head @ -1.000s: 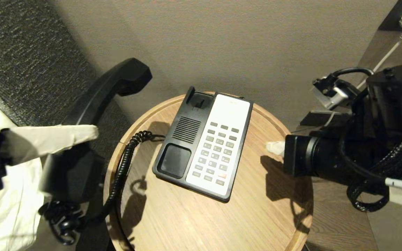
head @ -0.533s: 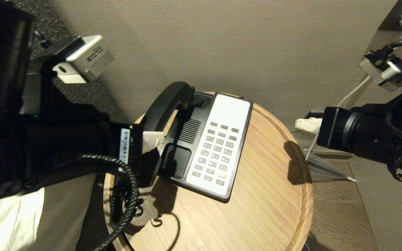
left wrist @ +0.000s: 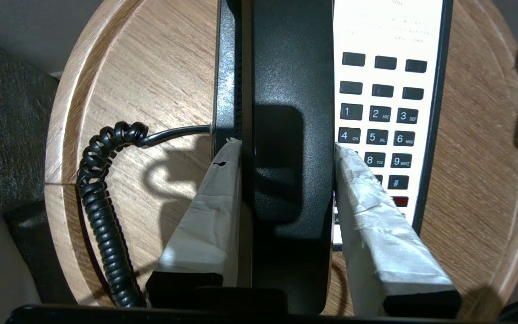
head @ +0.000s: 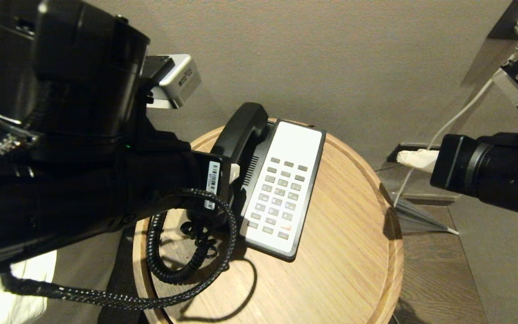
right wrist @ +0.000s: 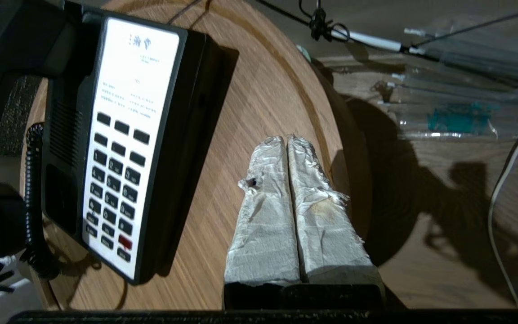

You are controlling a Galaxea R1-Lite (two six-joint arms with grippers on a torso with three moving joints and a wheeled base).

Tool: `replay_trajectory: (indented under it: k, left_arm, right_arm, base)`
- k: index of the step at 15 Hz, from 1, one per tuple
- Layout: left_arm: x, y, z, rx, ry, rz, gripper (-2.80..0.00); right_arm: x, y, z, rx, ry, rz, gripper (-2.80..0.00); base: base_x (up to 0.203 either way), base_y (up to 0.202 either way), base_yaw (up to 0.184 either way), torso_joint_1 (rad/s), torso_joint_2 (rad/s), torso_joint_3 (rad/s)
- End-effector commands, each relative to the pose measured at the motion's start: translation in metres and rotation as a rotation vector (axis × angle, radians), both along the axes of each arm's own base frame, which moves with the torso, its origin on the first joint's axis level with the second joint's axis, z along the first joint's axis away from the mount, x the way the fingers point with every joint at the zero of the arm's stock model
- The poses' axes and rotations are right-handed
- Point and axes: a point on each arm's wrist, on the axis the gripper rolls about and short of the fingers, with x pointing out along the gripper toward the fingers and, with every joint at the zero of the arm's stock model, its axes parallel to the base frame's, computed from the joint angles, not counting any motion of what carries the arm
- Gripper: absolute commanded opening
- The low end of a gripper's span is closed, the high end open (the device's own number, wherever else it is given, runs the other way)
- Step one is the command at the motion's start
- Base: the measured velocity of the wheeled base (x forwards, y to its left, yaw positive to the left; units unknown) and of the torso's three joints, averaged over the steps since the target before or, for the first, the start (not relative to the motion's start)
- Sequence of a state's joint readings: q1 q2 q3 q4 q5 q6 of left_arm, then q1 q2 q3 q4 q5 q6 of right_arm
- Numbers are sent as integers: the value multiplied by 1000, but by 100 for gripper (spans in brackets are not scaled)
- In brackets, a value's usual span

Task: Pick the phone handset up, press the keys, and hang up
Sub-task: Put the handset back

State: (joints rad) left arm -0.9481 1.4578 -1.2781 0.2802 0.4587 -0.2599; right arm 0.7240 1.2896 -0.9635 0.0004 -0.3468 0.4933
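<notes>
The left arm [head: 83,171] hides the phone handset's [head: 241,130] lower half and the cradle. The faceplate's small print [right wrist: 144,58] is unreadable. The coiled cord [left wrist: 101,211] runs behind the gripper body.

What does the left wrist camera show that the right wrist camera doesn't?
Only the left wrist view shows the left gripper clamped across the black handset, a wrapped finger on each side, over the phone base.

Only the right wrist view shows the right gripper shut and empty over the table's edge, plus a white cable on the floor.

Both show the keys, the coiled cord and the round wooden table.
</notes>
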Motion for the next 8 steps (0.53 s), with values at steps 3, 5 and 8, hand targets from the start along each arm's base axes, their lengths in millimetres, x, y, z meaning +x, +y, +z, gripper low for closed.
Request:
replay_trajectory:
  k: [3, 5, 8]
  left_arm:
    - [2, -3, -3, 8, -9, -2, -280]
    - [1, -4, -3, 8, -8, -8, -280]
    - [2, -4, -8, 13, -3, -10, -280]
  right_arm:
    - [-2, -2, -1, 13, 6, -6, -280]
    - [-3, -2, -2, 12, 8, -6, -280]
    - [-3, -3, -1, 15, 4, -6, -280]
  base:
    - [0, 0, 0, 0, 0, 0]
    - [0, 0, 0, 0, 0, 0]
    - [0, 0, 0, 0, 0, 0]
